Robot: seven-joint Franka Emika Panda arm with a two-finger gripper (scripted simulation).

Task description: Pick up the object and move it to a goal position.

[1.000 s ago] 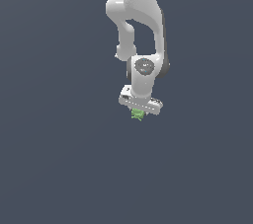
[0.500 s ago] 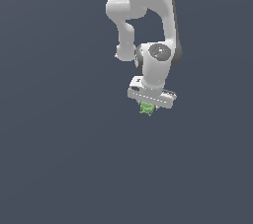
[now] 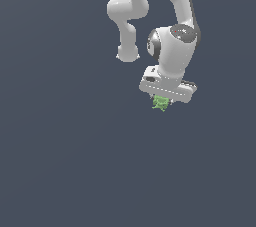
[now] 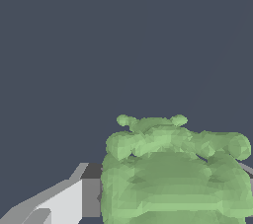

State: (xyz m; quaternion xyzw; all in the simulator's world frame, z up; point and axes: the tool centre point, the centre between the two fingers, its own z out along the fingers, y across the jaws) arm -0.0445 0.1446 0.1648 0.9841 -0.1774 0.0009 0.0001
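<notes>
We are seeing only plain dark ground around; our arm is hanging downward, gripper (image 3: 162,102) clamping the green object (image 3: 161,103) (lumpy).

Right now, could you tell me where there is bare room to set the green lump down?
The dark surface shows nothing on it on every side of the arm. The only crowded spot is at the pincer, where the green lump sits between its fingers.
</notes>
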